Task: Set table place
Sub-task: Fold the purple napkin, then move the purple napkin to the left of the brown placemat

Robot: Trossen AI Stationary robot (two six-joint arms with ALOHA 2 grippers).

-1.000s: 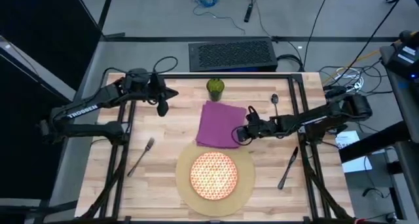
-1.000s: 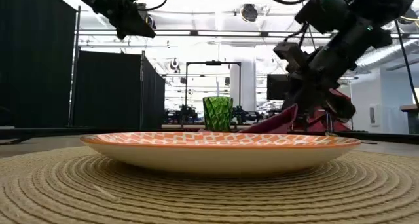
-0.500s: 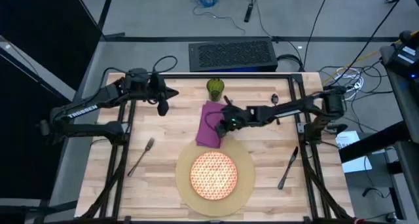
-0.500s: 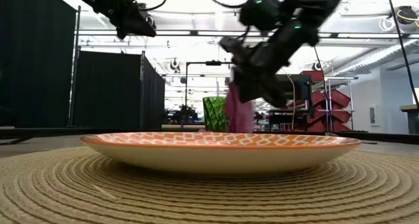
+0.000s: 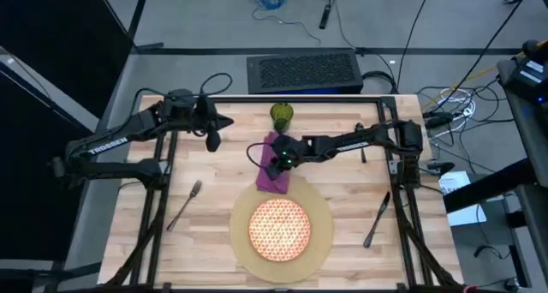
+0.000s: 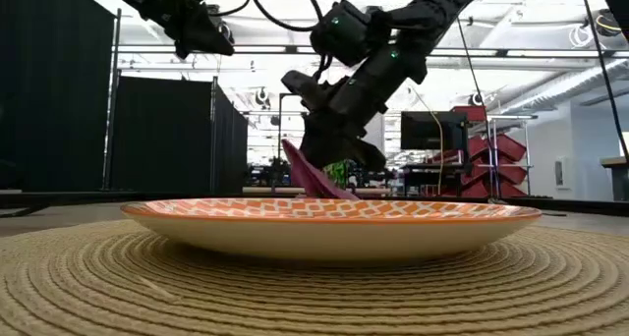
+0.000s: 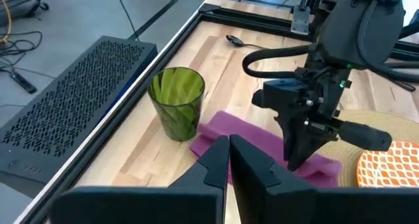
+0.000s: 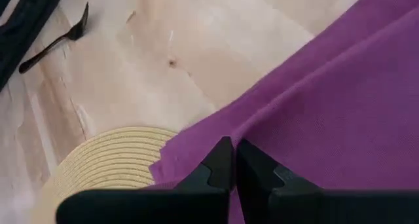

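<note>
Table (image 5: 214, 199): one, light wood planks with black rails, carrying all items.
Mat (image 5: 318, 246): one, round and tan, at the near middle of the table.
Plate (image 5: 278, 228): one, orange-and-white pattern, lying on the mat, near its middle.
Napkin (image 5: 276, 175): one, purple cloth, folded over into a narrow strip, lying between cup and mat; its near end touching or overlapping the far edge of the mat.
Cup (image 5: 282, 115): one, green, upright, near the far edge of the table, just beyond the napkin.
Fork (image 5: 185, 203): one, on the bare wood left of the mat, well apart from the napkin.
Knife (image 5: 377, 218): one, on the bare wood right of the mat.
Spoon (image 5: 360, 131): one, near the far right part of the table, partly hidden under the right arm.
Right gripper (image 5: 276, 162): reaching across from the right side, down over the napkin; fingers pressed together, purple cloth filling the wrist view right at the tips, so pinching the napkin. In the low view, an edge of the cloth raised off the table under this gripper.
Left gripper (image 5: 211, 141): waiting above the far left part of the table, well apart from the napkin; fingers closed together, holding nothing.
</note>
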